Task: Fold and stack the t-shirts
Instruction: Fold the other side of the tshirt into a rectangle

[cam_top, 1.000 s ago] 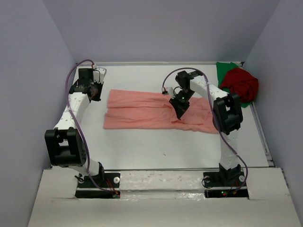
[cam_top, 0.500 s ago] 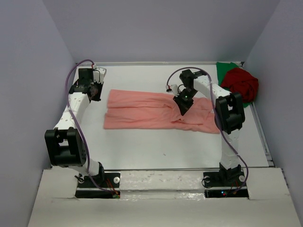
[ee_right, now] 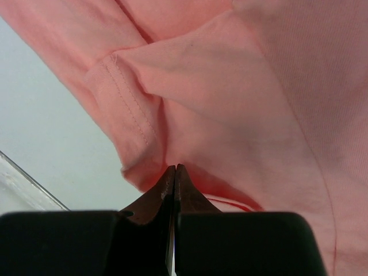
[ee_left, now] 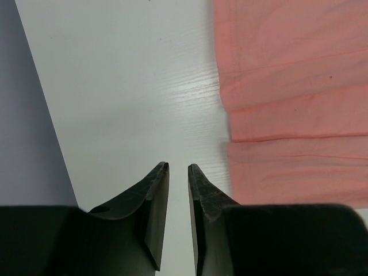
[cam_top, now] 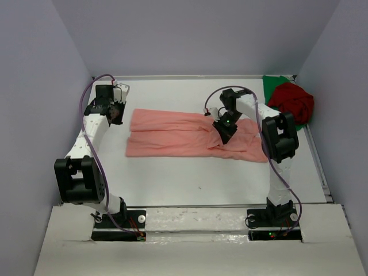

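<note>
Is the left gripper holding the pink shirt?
No, the left gripper has its jaws apart over the bare table, and the pink shirt lies beside it.

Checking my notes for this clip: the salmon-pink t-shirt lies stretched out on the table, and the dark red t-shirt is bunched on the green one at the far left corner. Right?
Wrong corner. The dark red t-shirt is bunched on the green t-shirt at the far right corner, as the top external view shows. The salmon-pink t-shirt does lie stretched out on the table.
</note>
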Controlling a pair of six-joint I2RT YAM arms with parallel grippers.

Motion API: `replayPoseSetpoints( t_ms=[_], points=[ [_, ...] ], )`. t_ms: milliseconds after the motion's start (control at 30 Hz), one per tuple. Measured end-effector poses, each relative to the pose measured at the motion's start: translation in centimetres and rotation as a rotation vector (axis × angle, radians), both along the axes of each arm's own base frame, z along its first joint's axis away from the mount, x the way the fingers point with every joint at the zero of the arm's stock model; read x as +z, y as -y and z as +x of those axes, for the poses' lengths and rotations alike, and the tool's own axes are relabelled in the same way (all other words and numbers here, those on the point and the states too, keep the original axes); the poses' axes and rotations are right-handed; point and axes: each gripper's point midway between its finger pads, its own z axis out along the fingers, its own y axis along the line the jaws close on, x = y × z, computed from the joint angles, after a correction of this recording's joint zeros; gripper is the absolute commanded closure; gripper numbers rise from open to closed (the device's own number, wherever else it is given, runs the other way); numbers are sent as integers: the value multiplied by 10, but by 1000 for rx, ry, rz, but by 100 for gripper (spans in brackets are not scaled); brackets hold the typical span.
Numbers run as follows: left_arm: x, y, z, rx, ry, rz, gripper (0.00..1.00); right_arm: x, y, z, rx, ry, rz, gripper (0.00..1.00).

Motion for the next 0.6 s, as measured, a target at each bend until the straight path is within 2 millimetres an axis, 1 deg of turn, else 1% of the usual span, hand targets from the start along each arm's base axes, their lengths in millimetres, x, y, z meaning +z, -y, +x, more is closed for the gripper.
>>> replayPoseSetpoints(
  t_ms=[133,267,333,433,500,600],
  points=[
    [2,0,0,-1,8,0,67,7,0,-5,9,-10,8,100],
    [4,1,0,-4,14,-2,67,27,2,-18,21,-18,26,100],
    [5,1,0,-6,16,-4,67,41,4,-29,30,-20,40,100],
    [6,1,0,-7,19,-4,67,53,5,-42,39,-23,60,100],
    [7,2,0,-8,21,-5,67,58,6,-51,49,-33,74,100],
    [8,2,-1,-10,25,-7,67,60,9,-62,55,-49,76,100]
  ],
)
